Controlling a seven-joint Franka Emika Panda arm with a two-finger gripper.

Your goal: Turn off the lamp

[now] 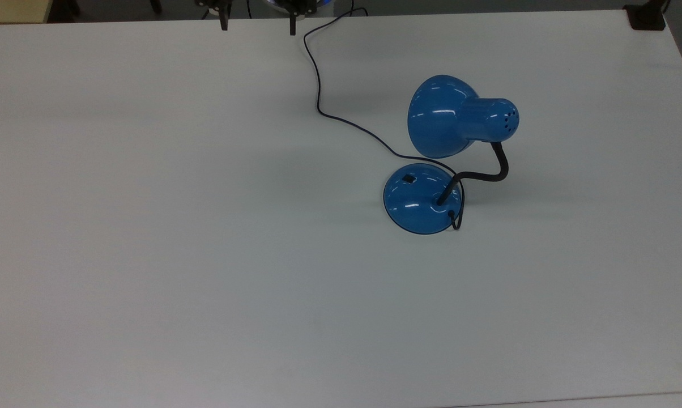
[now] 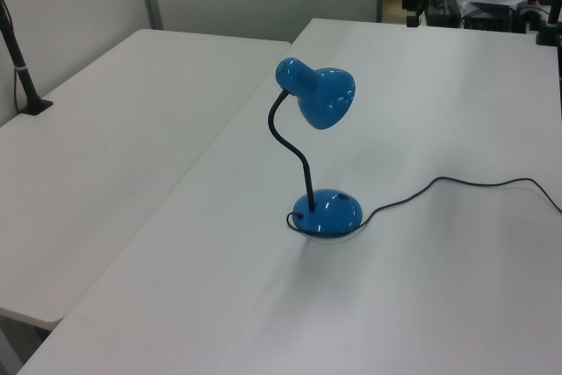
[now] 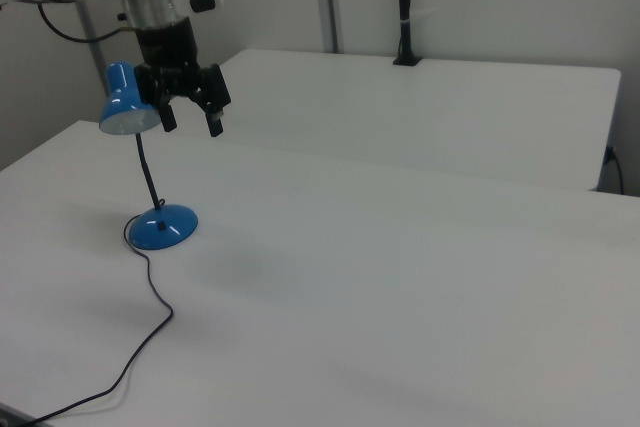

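The glossy blue lamp stands upright on the white table (image 1: 148, 226), right of the top view's middle. Its cone shade (image 1: 440, 116) tilts down over the round base (image 1: 420, 198), joined by a black gooseneck (image 1: 498, 169). A small black switch (image 1: 409, 179) sits on the base's upper left. The thin cord (image 1: 341, 120) runs from the base to the table's far edge. My gripper (image 1: 258, 22) hangs high at the top view's upper edge, open wide and holding nothing, far from the switch. In the right view the gripper (image 3: 192, 123) appears beside the shade (image 3: 125, 107), above the base (image 3: 163, 227).
A second white table (image 2: 132, 111) adjoins this one on the left view's left, with a black clamped post (image 2: 22, 68) on it. A black clamp (image 1: 647, 17) sits at the top view's upper right corner. Dark equipment (image 2: 492, 6) stands beyond the far edge.
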